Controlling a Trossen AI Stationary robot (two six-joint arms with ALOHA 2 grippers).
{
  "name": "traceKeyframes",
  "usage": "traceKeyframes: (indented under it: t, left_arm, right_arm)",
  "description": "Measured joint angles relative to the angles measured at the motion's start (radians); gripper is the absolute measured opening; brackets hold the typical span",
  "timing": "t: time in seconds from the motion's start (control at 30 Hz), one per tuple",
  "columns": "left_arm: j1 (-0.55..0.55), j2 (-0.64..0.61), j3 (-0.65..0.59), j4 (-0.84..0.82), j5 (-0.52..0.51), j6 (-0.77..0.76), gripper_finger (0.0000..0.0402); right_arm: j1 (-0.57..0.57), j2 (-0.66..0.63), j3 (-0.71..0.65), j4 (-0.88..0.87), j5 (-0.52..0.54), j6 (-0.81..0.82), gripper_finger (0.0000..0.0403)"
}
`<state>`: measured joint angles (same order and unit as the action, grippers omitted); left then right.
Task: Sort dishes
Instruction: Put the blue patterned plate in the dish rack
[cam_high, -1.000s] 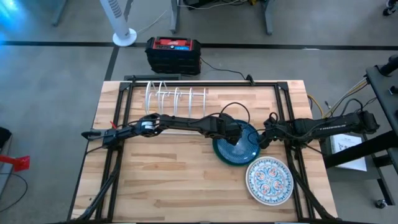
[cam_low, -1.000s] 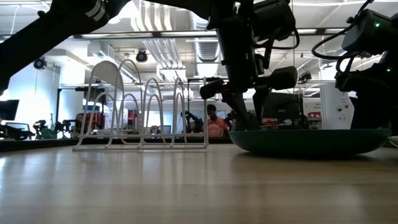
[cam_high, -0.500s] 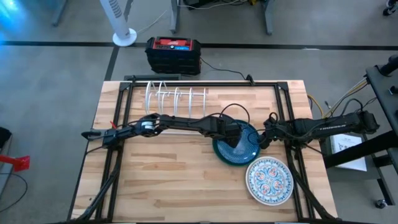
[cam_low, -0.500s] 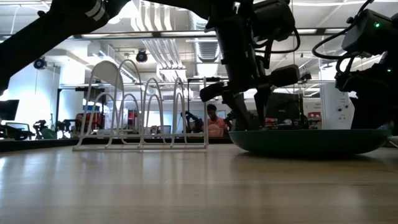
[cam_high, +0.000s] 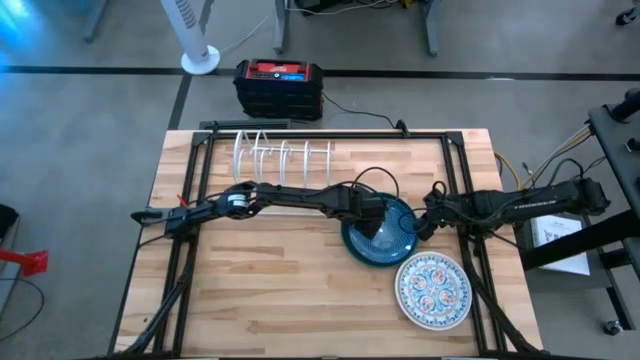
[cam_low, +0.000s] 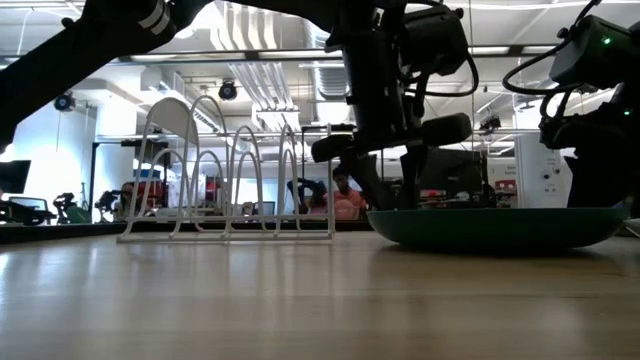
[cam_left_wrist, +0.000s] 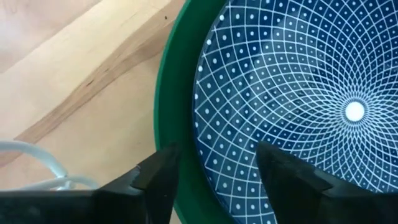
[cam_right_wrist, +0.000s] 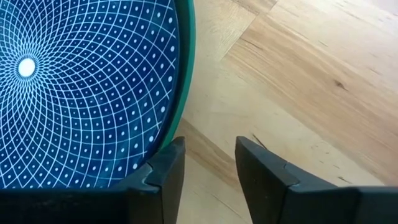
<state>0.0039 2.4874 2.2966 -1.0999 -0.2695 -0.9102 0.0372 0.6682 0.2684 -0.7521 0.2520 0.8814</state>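
two stacked dishes, a blue plate (cam_high: 385, 238) nested on a green plate (cam_left_wrist: 169, 118), lie flat on the table (cam_high: 260, 290) right of centre, with a floral plate (cam_high: 433, 289) just beside them on the near right and the rack (cam_high: 283, 156) close by at the back left. over the last second the left claw (cam_left_wrist: 211, 174) has spread its jaws; they now stand apart, straddling the stack's left rim without clamping it. that looks like a release or a reset of the grip, so the sorting has not advanced. the right claw (cam_right_wrist: 208, 163) sits at the stack's right edge, jaws apart as before, one finger over the rim and the other over bare wood, holding nothing.
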Motion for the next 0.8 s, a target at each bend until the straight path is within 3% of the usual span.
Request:
traceKeyframes:
  t: [0.23, 0.8]
  left_arm:
    - [0.005, 0.0, -0.001, 0.009, 0.026, 0.016, 0.0226]
    - [0.005, 0.067, 0.0, 0.073, 0.095, 0.011, 0.0225]
  right_arm:
    - [0.0, 0.0, 0.0, 0.0, 0.0, 0.0, 0.0138]
    - [-0.001, 0.0, -0.001, 0.0, 0.002, -0.002, 0.0146]
